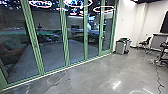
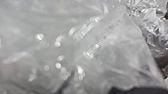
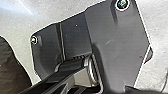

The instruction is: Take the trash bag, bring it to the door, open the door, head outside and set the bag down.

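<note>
Translucent trash bag (image 2: 62,50), wrinkled, close before left wrist camera; cannot tell whether either tool open or gripping.

The plate (image 3: 112,37) is dark grey and angular, its round fittings (image 3: 122,3) pale-rimmed; the bar (image 3: 72,66) is black, with a silvery collar (image 3: 92,71).

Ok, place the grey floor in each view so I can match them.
Head view: floor across the lower part, below the green-framed glass.
Left wrist view: clear plastic lies close; floor I cannot tell.
Right wrist view: around the robot's dark plate.
Landmark: bright glare on floor, head and right wrist views; same patch uncertain.
</note>
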You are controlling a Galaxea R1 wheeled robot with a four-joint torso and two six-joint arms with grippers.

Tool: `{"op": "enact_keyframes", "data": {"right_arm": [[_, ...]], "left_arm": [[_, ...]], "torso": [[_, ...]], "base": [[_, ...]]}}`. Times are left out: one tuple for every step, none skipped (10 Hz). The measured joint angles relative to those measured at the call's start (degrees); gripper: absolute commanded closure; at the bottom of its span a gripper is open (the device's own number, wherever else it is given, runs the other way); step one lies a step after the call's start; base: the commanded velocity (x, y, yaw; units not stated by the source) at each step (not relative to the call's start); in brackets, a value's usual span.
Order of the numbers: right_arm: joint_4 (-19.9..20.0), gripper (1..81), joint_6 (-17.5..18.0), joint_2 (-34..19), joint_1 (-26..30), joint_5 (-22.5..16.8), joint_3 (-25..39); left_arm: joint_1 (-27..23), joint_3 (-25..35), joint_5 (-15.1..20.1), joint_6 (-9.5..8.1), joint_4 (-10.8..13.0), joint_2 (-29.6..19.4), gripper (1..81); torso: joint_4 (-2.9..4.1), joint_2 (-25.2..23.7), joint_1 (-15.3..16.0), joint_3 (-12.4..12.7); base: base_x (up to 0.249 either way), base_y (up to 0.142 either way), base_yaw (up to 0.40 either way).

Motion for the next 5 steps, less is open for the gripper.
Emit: {"op": "enact_keyframes", "data": {"right_arm": [[0.0,1.0,0.0,0.0,0.0,0.0,0.0],[0.0,1.0,0.0,0.0,0.0,0.0,0.0],[0.0,1.0,0.0,0.0,0.0,0.0,0.0],[0.0,1.0,0.0,0.0,0.0,0.0,0.0],[0.0,1.0,0.0,0.0,0.0,0.0,0.0]], "left_arm": [[0.0,0.0,0.0,0.0,0.0,0.0,81.1],[0.0,0.0,0.0,0.0,0.0,0.0,81.1],[0.0,0.0,0.0,0.0,0.0,0.0,81.1],[0.0,0.0,0.0,0.0,0.0,0.0,81.1],[0.0,0.0,0.0,0.0,0.0,0.0,81.1]], "torso": [[0.0,0.0,0.0,0.0],[0.0,0.0,0.0,0.0],[0.0,0.0,0.0,0.0],[0.0,0.0,0.0,0.0],[0.0,0.0,0.0,0.0]], "base": [[0.071,-0.089,0.0],[0.071,-0.084,0.0],[0.071,-0.074,0.0],[0.071,-0.063,0.0],[0.071,0.0,0.0]]}}
